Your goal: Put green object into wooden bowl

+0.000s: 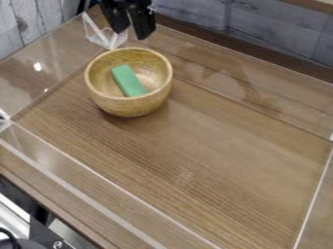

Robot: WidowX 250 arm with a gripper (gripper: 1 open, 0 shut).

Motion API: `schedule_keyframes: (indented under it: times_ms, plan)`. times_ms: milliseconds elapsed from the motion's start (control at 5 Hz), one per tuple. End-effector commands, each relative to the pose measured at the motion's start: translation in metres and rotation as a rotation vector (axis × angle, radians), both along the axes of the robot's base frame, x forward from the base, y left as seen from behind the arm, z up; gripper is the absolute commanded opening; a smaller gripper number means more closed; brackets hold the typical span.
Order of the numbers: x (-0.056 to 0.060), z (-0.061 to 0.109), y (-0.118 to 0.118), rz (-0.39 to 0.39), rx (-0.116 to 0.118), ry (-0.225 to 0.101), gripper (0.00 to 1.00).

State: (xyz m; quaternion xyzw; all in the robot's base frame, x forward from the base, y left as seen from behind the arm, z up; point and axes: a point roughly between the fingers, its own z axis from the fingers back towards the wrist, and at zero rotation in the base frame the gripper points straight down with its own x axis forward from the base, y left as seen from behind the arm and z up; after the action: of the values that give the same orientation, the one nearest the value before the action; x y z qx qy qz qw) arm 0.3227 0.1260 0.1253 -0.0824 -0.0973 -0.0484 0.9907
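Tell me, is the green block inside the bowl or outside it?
Inside. The green block lies on the floor of the bowl, walls all around it, with nothing touching it.

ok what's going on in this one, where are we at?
The green block is already lying inside the wooden bowl, which sits near the far left of the wooden table. The robot's hand is up behind the bowl at the top edge of the picture, open and holding nothing, not touching the bowl. Judging by how things lie, the placing looks done.
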Motion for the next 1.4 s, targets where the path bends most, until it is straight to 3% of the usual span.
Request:
schedule_keyframes:
  times_ms: [0, 400, 800, 1000, 1200]
  plan:
    - [0.006, 0.014, 0.008, 0.018, 0.006, -0.043, 1.00]
    - [0.003, 0.018, 0.001, 0.083, -0.017, -0.026, 1.00]
    - [0.003, 0.021, -0.009, 0.032, -0.026, -0.012, 1.00]
    - [0.002, 0.024, -0.013, -0.045, -0.027, -0.003, 1.00]
    - [0.006, 0.019, -0.020, -0.035, -0.020, 0.002, 1.00]
